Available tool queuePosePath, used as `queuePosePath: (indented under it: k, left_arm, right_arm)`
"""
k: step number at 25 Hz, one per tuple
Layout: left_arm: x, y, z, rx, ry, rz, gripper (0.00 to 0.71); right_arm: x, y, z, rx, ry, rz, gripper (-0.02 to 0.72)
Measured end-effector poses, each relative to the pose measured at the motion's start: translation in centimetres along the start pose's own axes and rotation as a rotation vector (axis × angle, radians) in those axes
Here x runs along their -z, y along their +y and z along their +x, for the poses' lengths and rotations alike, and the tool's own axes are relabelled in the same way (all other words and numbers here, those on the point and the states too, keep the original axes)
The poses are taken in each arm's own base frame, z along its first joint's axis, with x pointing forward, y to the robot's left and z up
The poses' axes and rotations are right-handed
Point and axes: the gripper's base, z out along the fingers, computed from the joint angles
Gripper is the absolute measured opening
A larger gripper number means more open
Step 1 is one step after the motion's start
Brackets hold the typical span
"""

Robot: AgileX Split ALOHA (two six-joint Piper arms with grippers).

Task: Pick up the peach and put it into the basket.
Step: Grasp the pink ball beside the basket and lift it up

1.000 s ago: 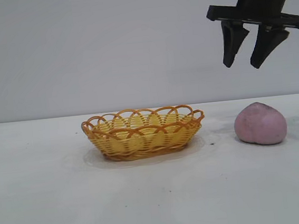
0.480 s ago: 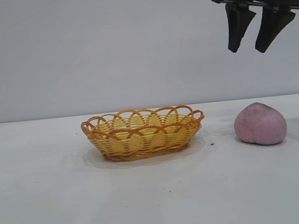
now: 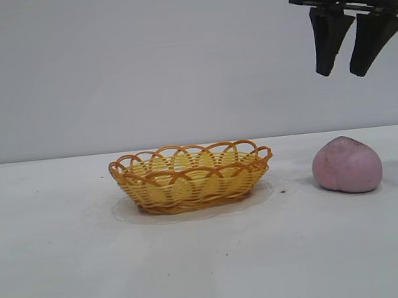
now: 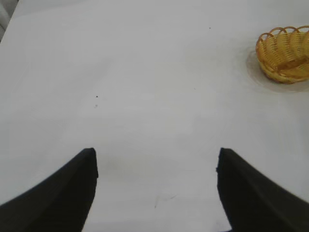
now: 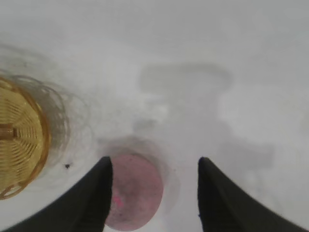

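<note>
Right hand [image 3: 351, 71] shifted rightward over the peach [image 3: 346, 166], fingers narrower apart

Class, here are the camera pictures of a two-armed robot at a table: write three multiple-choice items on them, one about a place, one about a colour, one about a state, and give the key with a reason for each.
1. Where does the peach lie?
A. inside the basket
B. on the table, on the right arm's side of the basket
C. between the right gripper's fingers

2. What colour is the basket?
A. yellow-orange
B. blue
C. black

3. How is the right gripper?
A. shut on the peach
B. resting on the table
C. open, high above the peach

Key:
1 B: the exterior view shows the peach on the table, apart from the basket, toward the right arm.
2 A: its woven strands and looped rim are yellow-orange.
3 C: its two dark fingers stand apart in the air with nothing between them, the peach far below.
</note>
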Motion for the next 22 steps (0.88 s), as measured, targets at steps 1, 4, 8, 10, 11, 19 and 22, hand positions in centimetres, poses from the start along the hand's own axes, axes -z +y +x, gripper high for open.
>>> queuePosePath:
  k: [1, 4, 8, 10, 11, 19, 22]
  left_arm:
    - [0.0, 0.0, 0.0, 0.002, 0.000, -0.004, 0.461]
    - [0.0, 0.0, 0.0, 0.003, 0.000, -0.008, 0.461]
    - [0.0, 0.0, 0.0, 0.003, 0.000, -0.009, 0.461]
    - [0.0, 0.0, 0.0, 0.003, 0.000, -0.009, 0.461]
    - [0.0, 0.0, 0.0, 0.003, 0.000, -0.009, 0.461]
    - [0.0, 0.0, 0.0, 0.001, 0.000, -0.009, 0.461]
    - [0.0, 0.0, 0.0, 0.001, 0.000, -0.009, 0.461]
  right_arm:
    - [0.0, 0.0, 0.1, 0.000, 0.007, -0.002, 0.312]
    - [0.0, 0.1, 0.2, -0.005, 0.017, -0.011, 0.312]
    - [-1.2, 0.1, 0.4, -0.024, 0.068, -0.037, 0.312]
    - [-2.3, 0.0, 0.7, -0.031, 0.110, -0.047, 0.312]
    - [-2.8, -0.1, 0.8, -0.036, 0.127, -0.052, 0.312]
    - [-6.7, -0.5, 1.5, -0.073, 0.221, -0.083, 0.312]
    - [-7.8, -0.5, 1.8, -0.086, 0.259, -0.097, 0.312]
